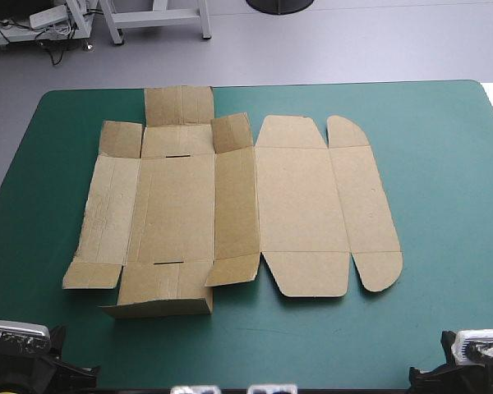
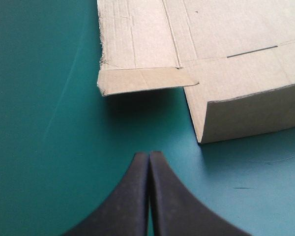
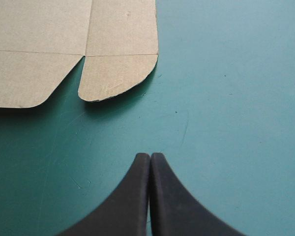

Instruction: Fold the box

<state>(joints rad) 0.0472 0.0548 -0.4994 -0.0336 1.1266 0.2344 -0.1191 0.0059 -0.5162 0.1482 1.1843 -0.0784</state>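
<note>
Closest in, the left gripper [image 2: 149, 158], two broad black fin-shaped fingers, is pressed together into one pointed arch over the bare teal-green cover [image 1: 444, 246], holding nothing. The right gripper [image 3: 150, 158] is the same: fingers together, empty. The box [image 1: 230, 205], a cut sheet of brown corrugated board, lies mostly flat ahead of both grippers, toward the table's far edge. Its long axis runs across the table from left to right. The tray half sits on the left arm's side and the lid half on the right arm's. The near end flap [image 2: 250, 110] is creased and standing up. It lies just ahead of the left gripper and a little toward the table's middle, apart from the fingers. The rounded lid tab [image 3: 118, 76] lies flat, farther ahead of the right gripper. The left arm looks the nearer to a workable edge.
</note>
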